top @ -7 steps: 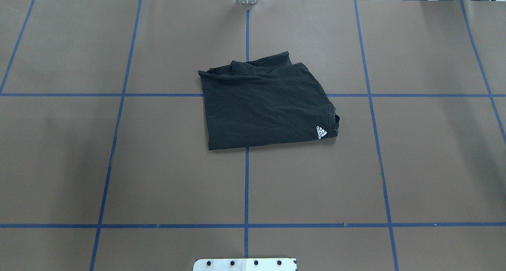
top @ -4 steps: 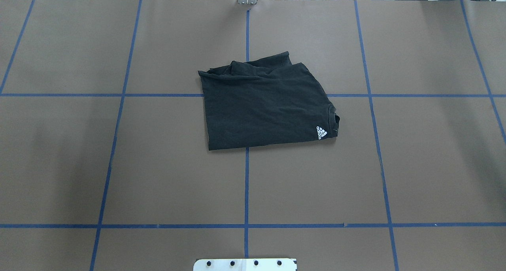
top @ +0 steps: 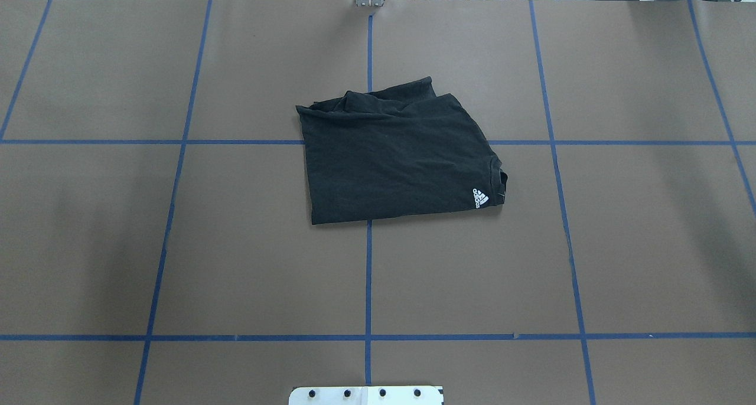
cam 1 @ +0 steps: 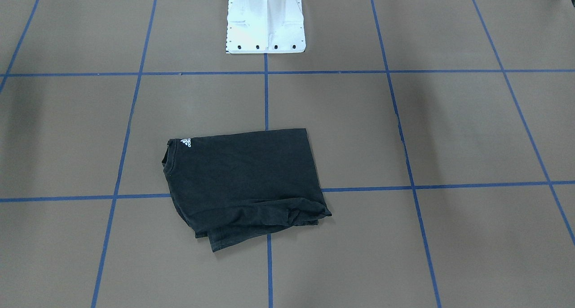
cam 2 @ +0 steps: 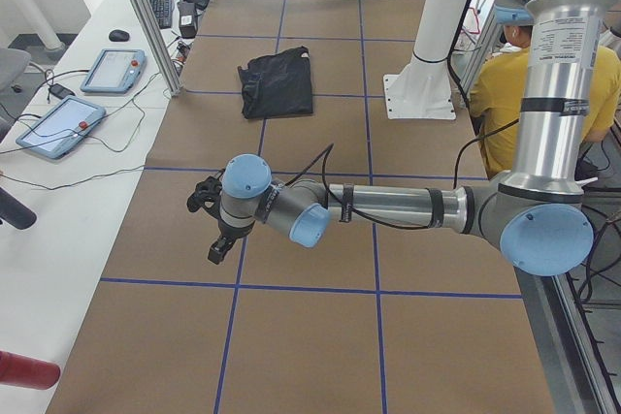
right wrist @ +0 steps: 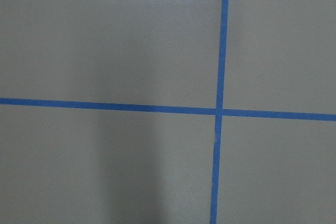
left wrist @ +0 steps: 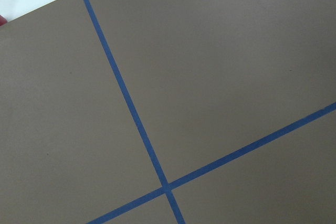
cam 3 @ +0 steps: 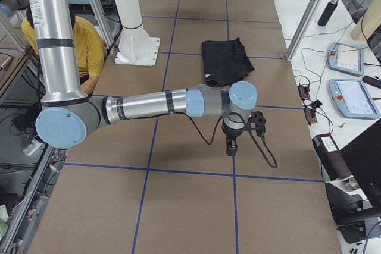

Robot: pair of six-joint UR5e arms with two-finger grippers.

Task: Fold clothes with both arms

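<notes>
T-shirt [top: 396, 157] first: it lies folded into a rough black rectangle just above the middle of the overhead view, flat on the table [top: 118, 245] and straddling the crossing of two blue tape lines [top: 368, 275]. Its left and lower edges run fairly straight. The upper edge is rumpled, with an under layer poking out towards the top of the frame.

Plenty of room here. Bare brown paper runs out on every side of the cloth, wide to the left and right of the frame, and a broad band lies below it down to the white pedestal base [cam 1: 266, 20].

Out to the side views now. The left arm [cam 2: 388, 206] stretches level across the middle of the left-end frame, well apart from the shirt up at the top. The right arm [cam 3: 149, 106] does the same across the middle of the right-end frame, and the shirt sits above it there.

The left gripper [cam 2: 218, 251] hangs over the paper, pointing down, beside a tape line. I see nothing in it, but how far its fingers are parted I cannot tell from this angle. The right gripper [cam 3: 231, 147] points down over bare paper too, nothing seen in it, and its opening cannot be told either. Both wrist cameras show brown paper and crossing tape, the left one also some white table and a bit of red at the top left.

Smallest detail: the white logo [top: 481, 198] sits at the shirt's lower right corner in the overhead view, just beside the collar.
</notes>
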